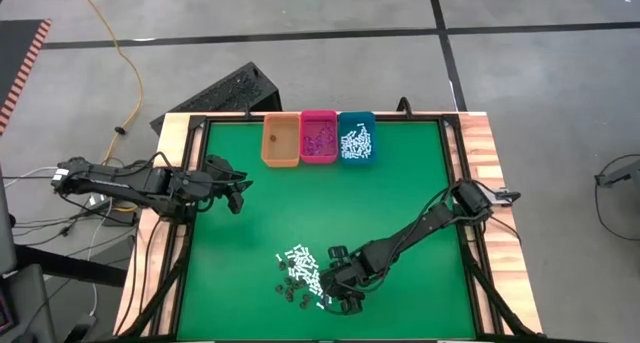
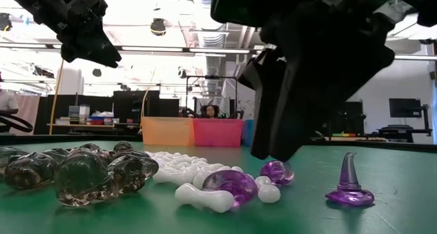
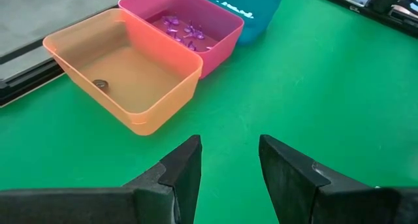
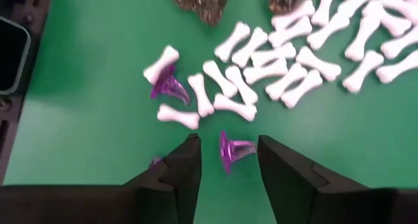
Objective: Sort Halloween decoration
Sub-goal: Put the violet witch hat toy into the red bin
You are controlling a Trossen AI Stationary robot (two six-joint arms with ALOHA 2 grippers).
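A purple piece point(image 4: 232, 150) lies between the spread fingers of the right gripper point(image 4: 228, 160), ungripped.

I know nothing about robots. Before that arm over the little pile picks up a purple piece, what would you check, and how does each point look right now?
1. Right gripper open: ok, its dark fingers stand apart.
2. A small purple plastic hat piece lies between those fingers: ok.
3. Nearest white plastic bone clear of the fingers: ok, but close.
4. Pink rectangular plastic bin unobstructed, already holding purple pieces: ok.
5. Left gripper out of the way: ok, open and hovering near the orange rectangular plastic bin.
6. Fingers low enough to grip: cannot tell.
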